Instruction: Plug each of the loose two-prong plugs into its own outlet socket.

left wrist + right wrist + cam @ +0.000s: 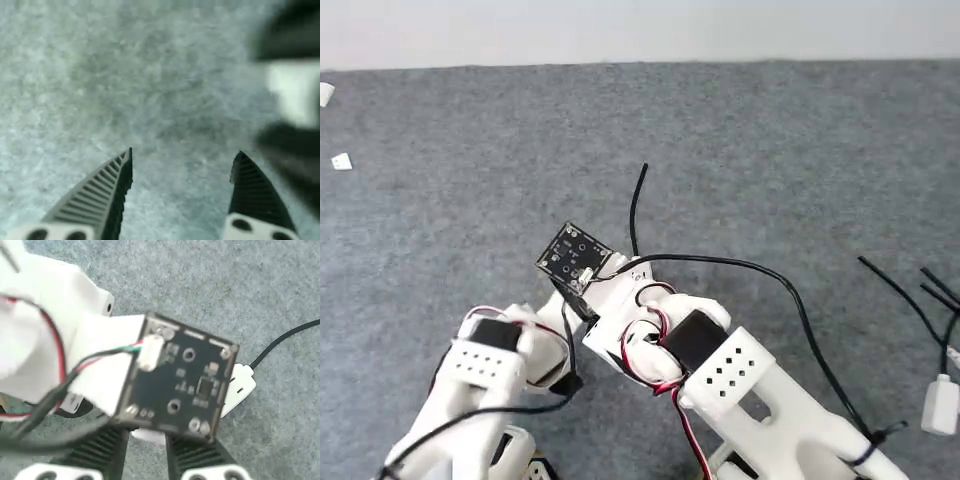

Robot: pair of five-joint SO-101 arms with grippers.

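Judging by the layout, first pick-up in hand: right gripper already holding a loose plug, nothing seated yet. Left gripper (184,151) spread wide, released and empty, over the grey mat (150,75). Right gripper (147,440) aimed at the back of a circuit board (180,380) on the other arm's wrist; clenched or released, cannot tell, tip hidden behind that board. White outlet socket (241,385) flat on the mat just beyond the board, black cable (285,337) trailing away. Possibly a second plug (940,403) near the right edge of the high view, well apart, though too small to be sure. Next, by this reading: bring the open left gripper over the near socket, close across its body, leave the slots free, then bring the held plug to it.
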